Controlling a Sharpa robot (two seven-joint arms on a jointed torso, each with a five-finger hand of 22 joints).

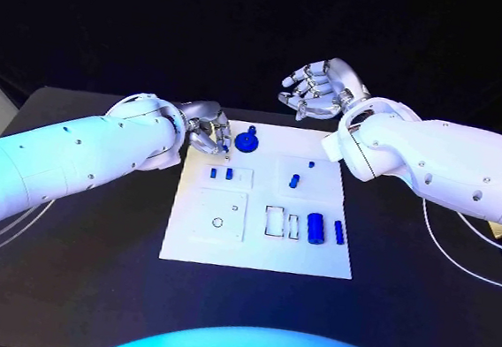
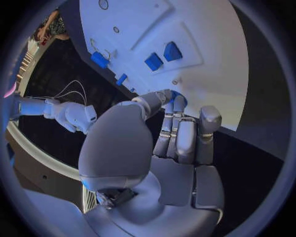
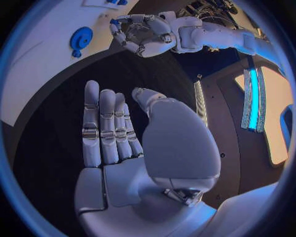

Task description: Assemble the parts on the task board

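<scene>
The white task board [image 1: 258, 251] lies in the middle of the black table. My left hand [image 1: 207, 131] hovers over its far left corner, fingers curled, pinching a small blue part [image 2: 175, 95] between thumb and fingertip. Just to the right of it a round blue wheel-like part [image 1: 247, 143] stands on the board. Two small blue blocks [image 2: 153, 61] sit in a recess near the pinching fingers. My right hand [image 1: 320, 88] is raised beyond the board's far edge, fingers partly curled, holding nothing; the right wrist view shows its bare palm [image 3: 117, 128].
Two blue cylinders [image 1: 316, 228] lie in slots on the board's near right. Another small blue piece [image 1: 295, 181] sits mid-board. Thin white cables [image 1: 470, 262] trail over the table at the right. Dark tabletop surrounds the board.
</scene>
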